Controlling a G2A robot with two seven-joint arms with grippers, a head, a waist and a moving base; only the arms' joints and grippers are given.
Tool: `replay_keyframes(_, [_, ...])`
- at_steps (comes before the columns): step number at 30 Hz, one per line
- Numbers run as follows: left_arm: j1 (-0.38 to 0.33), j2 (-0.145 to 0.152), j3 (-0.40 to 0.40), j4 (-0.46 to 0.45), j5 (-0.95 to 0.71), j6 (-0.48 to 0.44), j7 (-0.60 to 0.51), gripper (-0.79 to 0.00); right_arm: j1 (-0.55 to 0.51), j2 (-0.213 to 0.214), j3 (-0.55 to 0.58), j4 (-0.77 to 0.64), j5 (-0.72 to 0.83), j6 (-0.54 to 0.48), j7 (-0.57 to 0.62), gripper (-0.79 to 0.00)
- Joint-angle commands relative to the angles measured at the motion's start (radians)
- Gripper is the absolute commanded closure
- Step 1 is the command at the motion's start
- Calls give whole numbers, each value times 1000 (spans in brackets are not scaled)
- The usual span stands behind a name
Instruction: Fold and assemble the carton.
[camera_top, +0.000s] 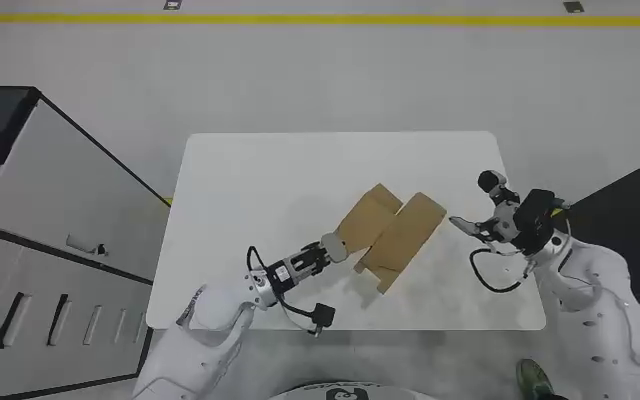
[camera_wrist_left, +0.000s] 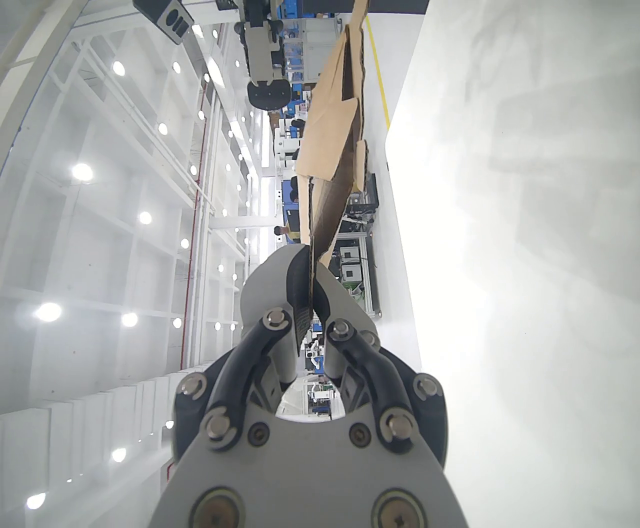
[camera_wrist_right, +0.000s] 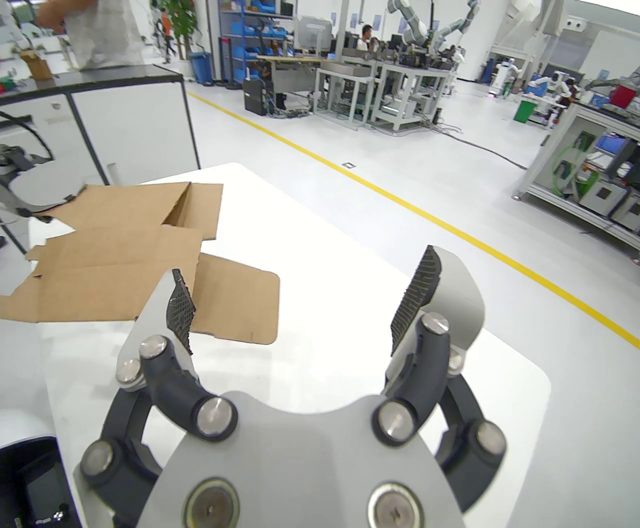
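Left gripper (camera_wrist_left: 311, 270) is closed on the flattened cardboard carton (camera_top: 395, 238). A thin edge at the carton's 8 o'clock corner is pinched between the ribbed pads (camera_wrist_left: 300, 295). The carton is held above the white table (camera_top: 280, 180), toward 4 o'clock from the table's middle, with its panels overlapped. The right gripper (camera_wrist_right: 305, 285) is held at the carton's 3 o'clock, apart from it, with the jaws spread wide.

The step in hand is judged to be the opening of the flat blank. A firm pinch at the held corner is advised while the far panel is taken by the right gripper near a crease. The panel should be drawn gently so that the board is not torn.

The crease lines and the underside are hidden. Which flap is pinched cannot be determined.
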Motion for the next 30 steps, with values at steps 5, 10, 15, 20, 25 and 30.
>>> replay_keyframes(5, [-26,19,-29,3,27,-16,158,0,-6,49,-84,5,205,-8,90,-785])
replay_keyframes(10, [-30,27,-32,1,32,-27,166,0,6,111,-134,-17,398,-8,256,-785])
replay_keyframes(15, [-30,31,-32,5,43,-35,152,0,6,138,-168,-30,505,-8,346,-785])
replay_keyframes(20, [-30,31,-32,5,43,-35,152,0,6,138,-168,-30,505,-8,346,-785])
replay_keyframes(25, [-40,36,-28,17,44,-28,157,0,14,147,-236,17,745,-8,460,-785])
replay_keyframes(30, [-54,43,-26,27,49,-13,198,0,75,181,-289,59,1080,29,739,-785])
